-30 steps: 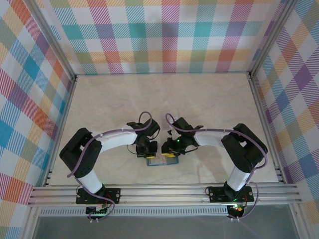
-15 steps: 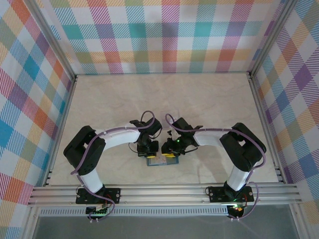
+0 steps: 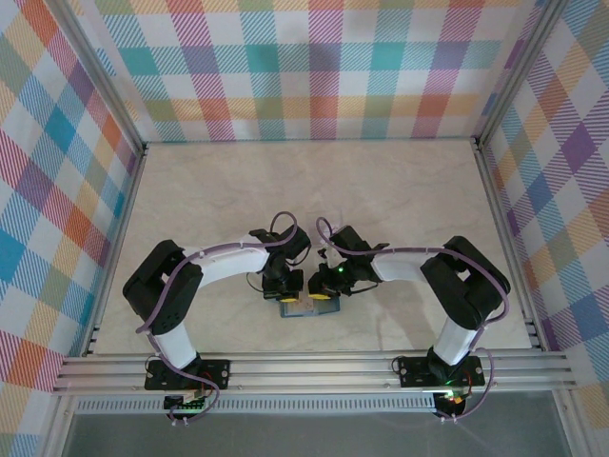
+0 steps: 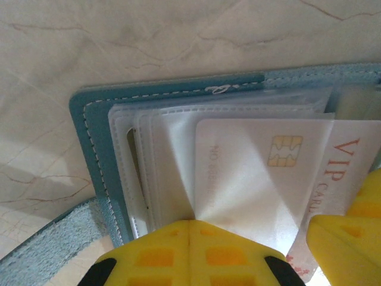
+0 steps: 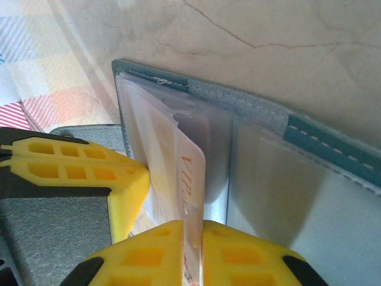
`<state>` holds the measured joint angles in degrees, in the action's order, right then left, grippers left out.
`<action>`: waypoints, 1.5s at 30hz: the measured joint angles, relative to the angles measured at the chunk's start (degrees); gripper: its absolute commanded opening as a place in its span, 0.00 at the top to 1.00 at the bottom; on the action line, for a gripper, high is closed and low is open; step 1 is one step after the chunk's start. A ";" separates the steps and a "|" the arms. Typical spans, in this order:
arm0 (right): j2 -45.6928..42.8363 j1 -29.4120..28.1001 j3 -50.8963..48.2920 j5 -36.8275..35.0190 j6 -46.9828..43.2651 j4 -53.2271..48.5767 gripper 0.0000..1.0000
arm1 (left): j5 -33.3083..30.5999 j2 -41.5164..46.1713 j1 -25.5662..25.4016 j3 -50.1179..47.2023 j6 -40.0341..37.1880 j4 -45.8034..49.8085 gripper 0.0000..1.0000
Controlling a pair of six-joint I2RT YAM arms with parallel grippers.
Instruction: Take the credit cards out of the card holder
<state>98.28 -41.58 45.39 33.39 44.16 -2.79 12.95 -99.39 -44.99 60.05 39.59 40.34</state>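
The card holder (image 3: 306, 307) lies open on the table (image 3: 314, 190) near its front edge, midway between the two arms' bases. The left wrist view shows its teal stitched border and a stack of clear plastic sleeves (image 4: 161, 149) fanned inside. A pale credit card (image 4: 256, 173) with a gold chip and red "VIP CARD" lettering sticks partway out of the sleeves.

The right gripper (image 5: 193, 250) pinches that card at its lettered end, the card's edge running between the two yellow fingers. The left gripper (image 4: 189, 250) has its fingers pressed together, a fold of clear sleeve drawn into the seam between them. The two grippers sit just beside each other over the holder, left on its left half, right on its right.

Compared with a second ago, the card holder lies in the same spot. The left arm's elbow has shifted a little toward the centre, and the right arm looks almost unchanged from above.
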 measured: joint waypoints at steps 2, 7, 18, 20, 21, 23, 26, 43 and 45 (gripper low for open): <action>0.00 0.00 -0.46 0.17 0.04 0.68 0.88 | -0.04 0.00 -0.02 0.07 0.00 0.02 0.94; -0.20 0.17 -0.72 0.55 0.04 1.18 0.94 | -0.09 0.00 -0.04 0.07 0.00 0.04 0.93; -5.66 0.33 1.68 -7.74 -4.44 -13.86 0.98 | -0.22 0.02 -0.15 0.11 -0.02 0.04 0.92; -6.19 0.33 2.43 -9.40 -5.18 -16.74 0.98 | -0.20 0.04 -0.15 0.11 -0.02 0.04 0.92; -6.32 0.33 2.78 -9.99 -5.53 -17.84 0.99 | -0.22 0.09 -0.15 0.11 -0.02 0.04 0.91; -6.45 0.33 3.28 -10.91 -5.90 -19.30 0.99 | -0.31 0.15 -0.15 0.11 -0.02 0.04 0.90; -6.51 0.33 3.69 -11.54 -6.08 -20.57 0.99 | -0.63 0.35 -0.26 0.07 0.00 0.04 0.89; -6.51 0.26 4.98 -11.52 -5.16 -20.83 0.83 | -1.05 0.98 -0.37 -0.61 -0.22 -0.20 0.89; -6.51 0.26 4.83 -11.19 -4.48 -19.89 0.82 | -1.03 0.98 -0.37 -0.61 -0.22 -0.20 0.89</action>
<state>91.77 -41.32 50.22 22.20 39.68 -22.68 11.92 -98.41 -45.36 59.44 39.38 40.14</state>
